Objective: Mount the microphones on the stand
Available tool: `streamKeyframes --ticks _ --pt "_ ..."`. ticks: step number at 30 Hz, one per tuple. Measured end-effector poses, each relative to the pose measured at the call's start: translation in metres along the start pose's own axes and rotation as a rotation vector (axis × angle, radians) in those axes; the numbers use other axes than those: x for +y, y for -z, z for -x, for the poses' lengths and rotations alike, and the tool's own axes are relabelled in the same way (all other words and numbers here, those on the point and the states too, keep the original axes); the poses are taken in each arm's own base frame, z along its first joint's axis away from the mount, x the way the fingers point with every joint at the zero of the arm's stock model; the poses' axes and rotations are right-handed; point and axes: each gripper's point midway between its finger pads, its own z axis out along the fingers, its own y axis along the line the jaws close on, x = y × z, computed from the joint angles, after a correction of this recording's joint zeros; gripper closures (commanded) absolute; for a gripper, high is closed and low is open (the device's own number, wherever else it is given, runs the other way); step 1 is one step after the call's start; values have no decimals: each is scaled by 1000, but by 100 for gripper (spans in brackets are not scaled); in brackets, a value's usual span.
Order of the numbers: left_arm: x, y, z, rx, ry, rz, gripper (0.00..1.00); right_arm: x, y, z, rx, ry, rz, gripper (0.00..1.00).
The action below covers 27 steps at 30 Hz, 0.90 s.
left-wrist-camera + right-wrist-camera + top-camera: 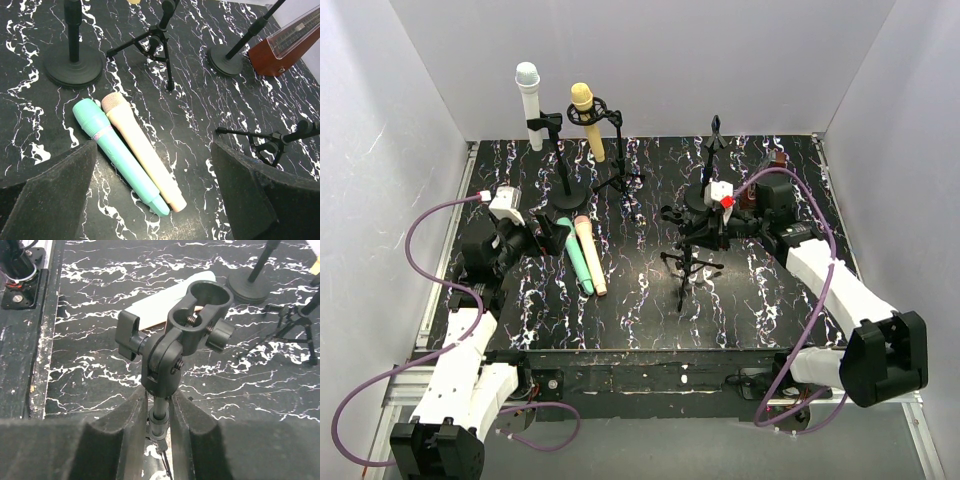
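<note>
Over the left of the table (200, 115), my left end effector (152, 150) hangs fully open above the mint microphone (117, 152) and peach microphone (142, 155), which lie touching. My right end effector (159, 405) straddles the empty stand (160, 365) at its stem; I cannot tell if it grips. This looks like the picking step: descend, pinch one.

There are four slim, round-headed plastic microphones: one white microphone (529, 105), one yellow microphone (588, 125), one mint green microphone (122, 159) and one peach-pink microphone (146, 154). Black metal stands also number four: a first round-based stand (73, 67), a second round-based stand (225, 60), a first tripod stand (155, 41) and a second tripod stand (272, 145). There is one brown wedge-shaped metronome (280, 57).
</note>
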Motion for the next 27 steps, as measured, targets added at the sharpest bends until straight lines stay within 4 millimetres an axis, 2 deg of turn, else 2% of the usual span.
streamKeyframes --ticks 6,16,17,20,21,27 --pt "-3 -2 -2 10 13 -19 2 -2 16 9 -15 3 -72 61" --pt "-4 -10 -15 64 117 -26 2 -8 51 2 37 -49 -252 49" --pt "-5 -11 -17 75 139 -32 2 -6 55 0 43 -55 -267 45" --pt "-10 -12 -25 113 221 -47 3 1 65 -5 69 -86 -306 15" --pt "-12 -12 -28 127 253 -51 4 3 68 -6 81 -96 -319 8" --pt "-19 -10 -40 184 416 -38 9 19 81 -29 188 -255 -362 5"
